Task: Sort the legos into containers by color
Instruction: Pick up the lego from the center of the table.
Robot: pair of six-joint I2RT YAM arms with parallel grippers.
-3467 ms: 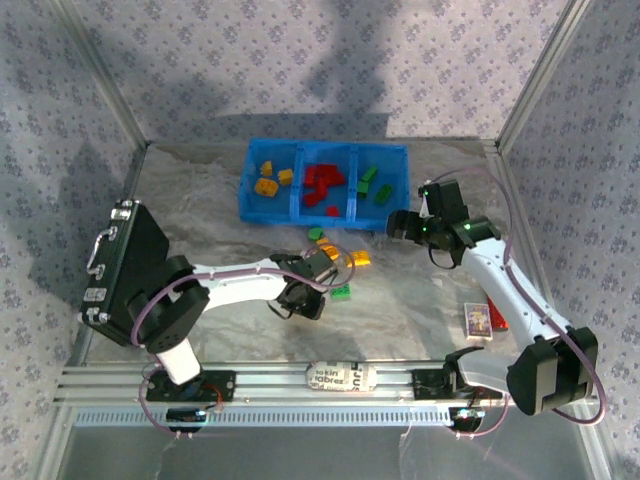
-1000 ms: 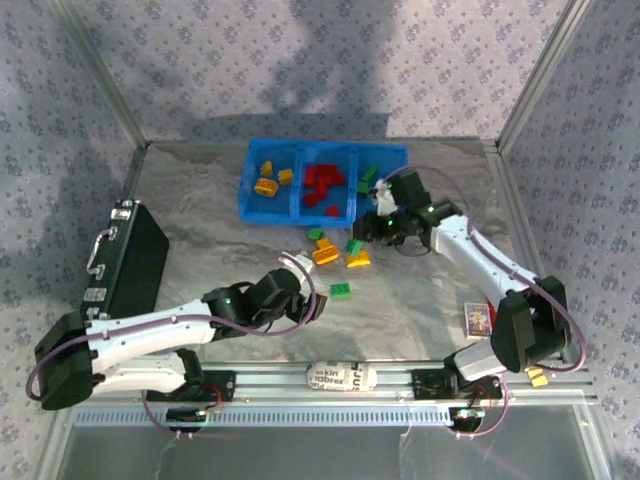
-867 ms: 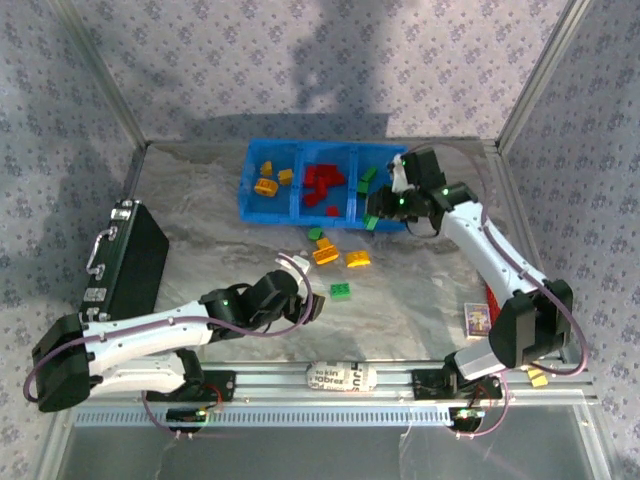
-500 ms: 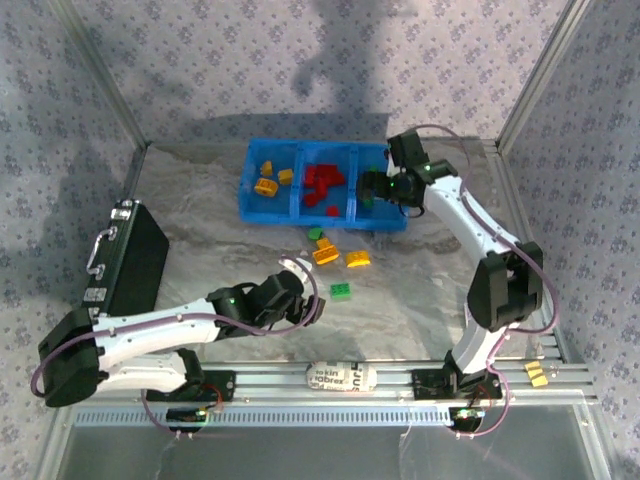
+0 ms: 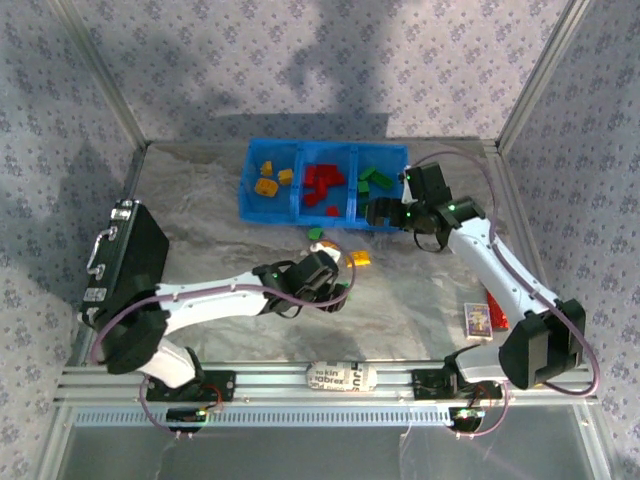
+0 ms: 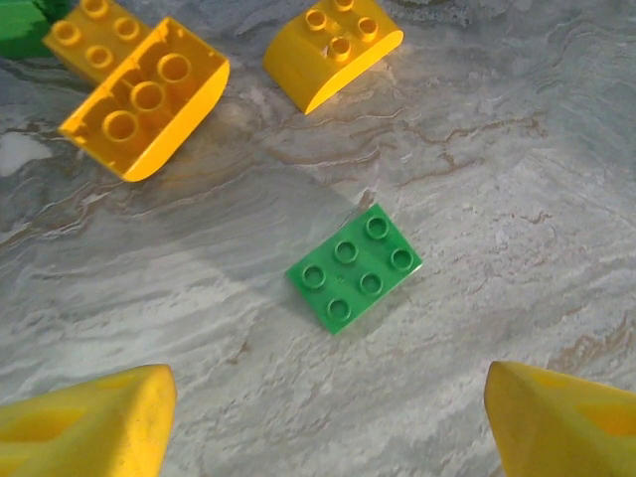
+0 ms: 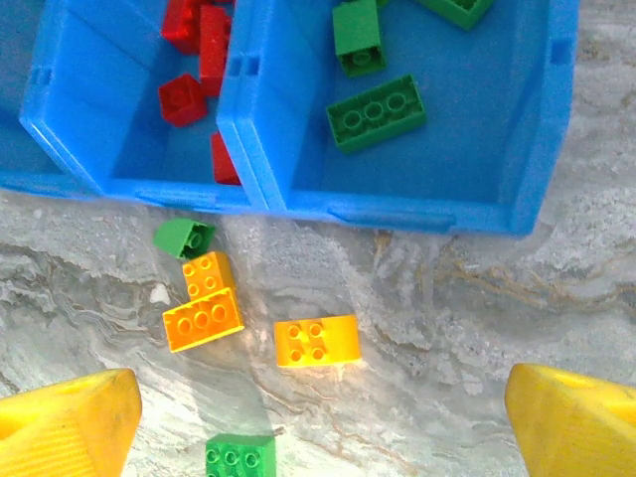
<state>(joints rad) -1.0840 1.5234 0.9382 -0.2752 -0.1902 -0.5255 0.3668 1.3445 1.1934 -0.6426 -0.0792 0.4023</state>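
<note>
The blue bin holds yellow legos in its left container, red legos in the middle one and green legos in the right one. Loose on the table lie a flat green brick, two orange bricks, a yellow brick and a small green brick. My left gripper hovers open just short of the flat green brick. My right gripper hangs open and empty over the table in front of the green container.
A black hard case stands at the left edge. A small printed card box lies at the right beside something red. The metal frame rail runs along the near edge, and patterned walls close in the sides.
My right gripper carried a green brick to the right container, opened and drew back toward me. My left gripper moved right, to above the flat green brick.
</note>
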